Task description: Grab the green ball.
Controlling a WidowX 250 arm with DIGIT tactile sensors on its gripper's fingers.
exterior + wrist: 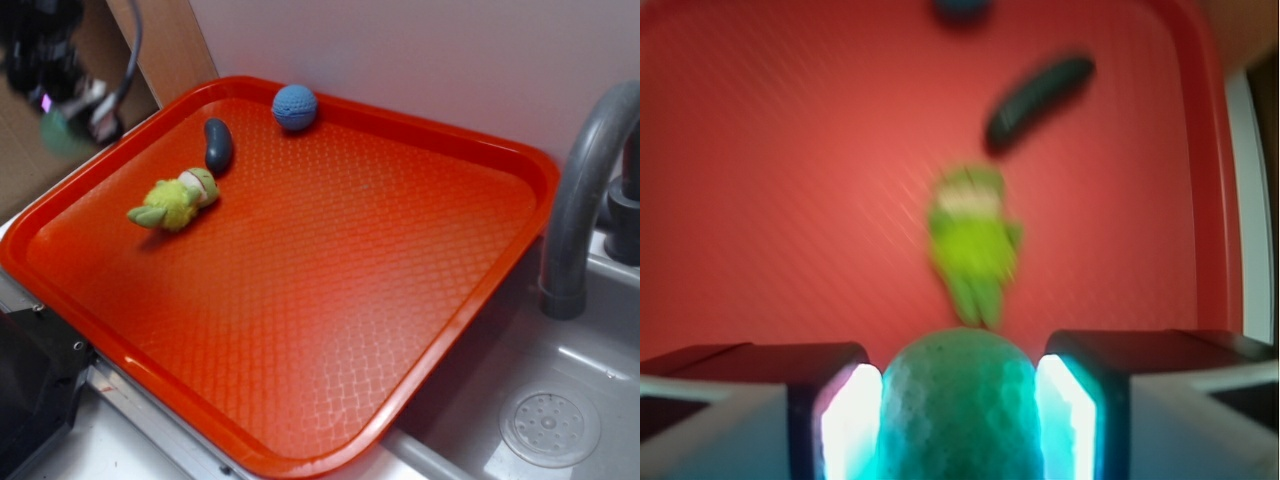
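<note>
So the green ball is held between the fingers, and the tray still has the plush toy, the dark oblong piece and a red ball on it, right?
One thing is off: the ball on the tray is blue, not red, as the exterior view shows. The rest stands: the wrist view shows the green ball between the fingers, and the plush toy and dark oblong piece lie on the tray.

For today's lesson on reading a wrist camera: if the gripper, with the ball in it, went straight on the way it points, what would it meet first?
Probably the plush toy, right ahead of the gripper and its green ball. The view is blurred and depth is unclear, so it may meet the bare tray beside it.
</note>
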